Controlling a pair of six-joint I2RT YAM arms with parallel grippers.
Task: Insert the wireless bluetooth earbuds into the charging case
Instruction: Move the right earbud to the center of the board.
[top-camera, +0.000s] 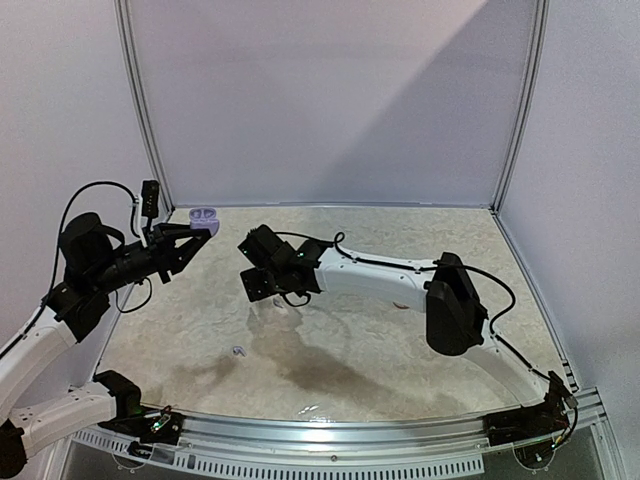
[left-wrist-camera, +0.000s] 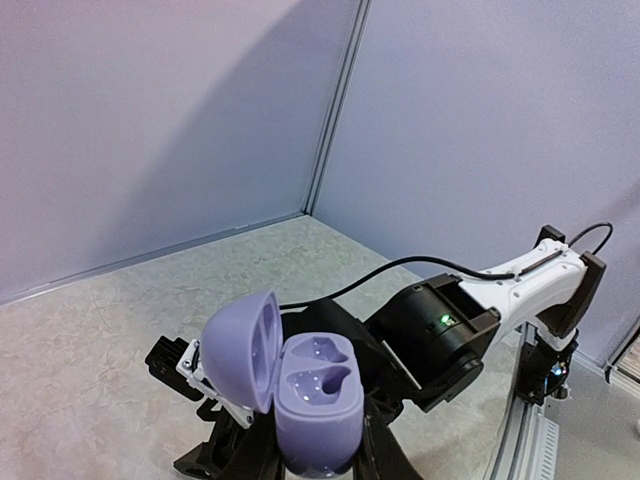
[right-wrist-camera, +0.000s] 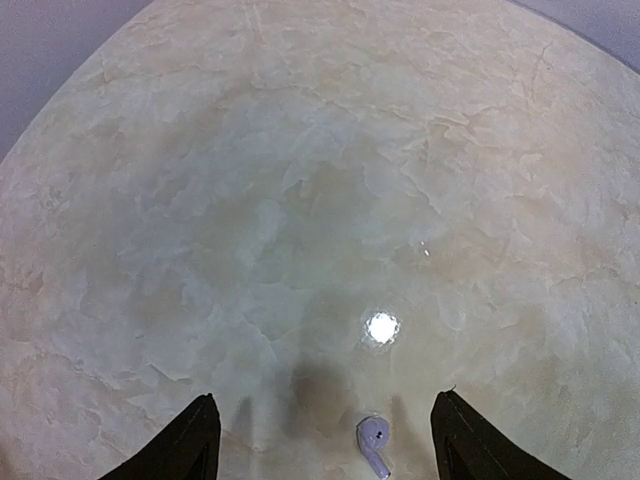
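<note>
The pale lavender, pebble-shaped plastic charging case (left-wrist-camera: 316, 395), lid open, is clamped aloft in the left gripper (left-wrist-camera: 318, 462). A small whitish earbud (right-wrist-camera: 375, 446) lies on the marbled tabletop (right-wrist-camera: 300, 180) between the wide-parted fingers of the right gripper (right-wrist-camera: 325, 398). A second earbud (top-camera: 238, 350) lies well apart.

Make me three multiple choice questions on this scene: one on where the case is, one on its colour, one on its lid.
1. Where is the case? A. in a drawer B. in the left hand C. on a shelf
2. What colour is it? A. lavender B. black C. green
3. How is its lid? A. shut B. taped down C. open

Key: 1 B, the hand clamps its base; 2 A, pale purple all over; 3 C, it stands swung back with both sockets showing.
</note>
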